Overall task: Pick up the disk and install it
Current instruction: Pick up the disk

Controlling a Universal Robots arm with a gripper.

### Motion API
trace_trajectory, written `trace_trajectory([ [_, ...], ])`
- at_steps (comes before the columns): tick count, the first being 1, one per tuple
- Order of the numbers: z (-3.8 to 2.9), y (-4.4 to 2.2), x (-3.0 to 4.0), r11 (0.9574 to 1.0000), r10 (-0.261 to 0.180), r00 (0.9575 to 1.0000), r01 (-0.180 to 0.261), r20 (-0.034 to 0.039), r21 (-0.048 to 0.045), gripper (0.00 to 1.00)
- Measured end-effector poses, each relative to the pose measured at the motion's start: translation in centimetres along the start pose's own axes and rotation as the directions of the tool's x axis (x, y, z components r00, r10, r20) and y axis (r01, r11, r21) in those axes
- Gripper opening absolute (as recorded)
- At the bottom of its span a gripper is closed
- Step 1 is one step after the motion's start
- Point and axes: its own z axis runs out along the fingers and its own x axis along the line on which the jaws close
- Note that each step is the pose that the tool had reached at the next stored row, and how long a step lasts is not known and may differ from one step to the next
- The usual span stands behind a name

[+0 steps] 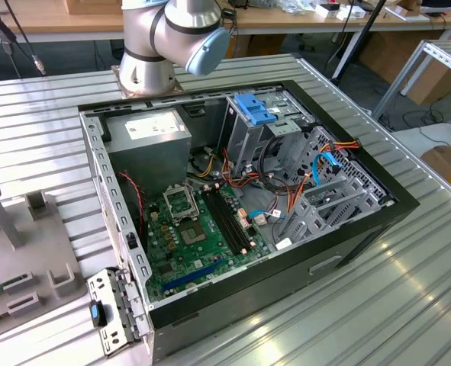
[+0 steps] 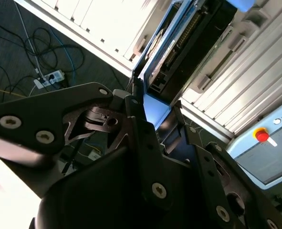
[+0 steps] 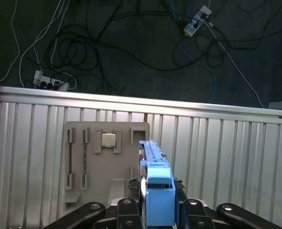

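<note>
The disk [image 3: 157, 191] stands on edge between my fingers in the first wrist view, its bright blue carrier facing the camera and its metal body running away behind it. My gripper [image 3: 157, 212] is shut on the disk, one black finger [image 3: 126, 210] on each side. In the second wrist view the disk [image 2: 156, 109] shows as a blue edge with dark metal behind it, clamped in the gripper [image 2: 152, 117]. It hangs above the ribbed metal table, over a grey fixture plate [image 3: 107, 167].
An open computer case [image 1: 240, 198] lies on the ribbed table, with a grey power-supply box [image 1: 149, 137], a motherboard [image 1: 202, 229] and a tall grey cage with a blue top [image 1: 252, 110]. The arm's base [image 1: 156, 46] stands behind it. Cables lie on the floor [image 3: 131, 47].
</note>
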Motion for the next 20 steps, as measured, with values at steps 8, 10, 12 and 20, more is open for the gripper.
trace_trajectory([
  [8, -3.57, 0.03, -0.22, 1.0, 0.0, 1.0, 0.0, 0.0012, -0.0001, 0.37],
  [10, -3.62, 0.03, -0.23, 1.0, 0.0, 1.0, 0.0, 0.0012, -0.0002, 0.37],
  [12, -3.64, 0.03, -0.22, 1.0, 0.0, 1.0, 0.0, 0.0012, 0.0, 0.37],
  [20, -3.68, -0.93, -0.15, 1.0, 0.0, 1.0, 0.0, 0.0012, 0.0, 0.37],
])
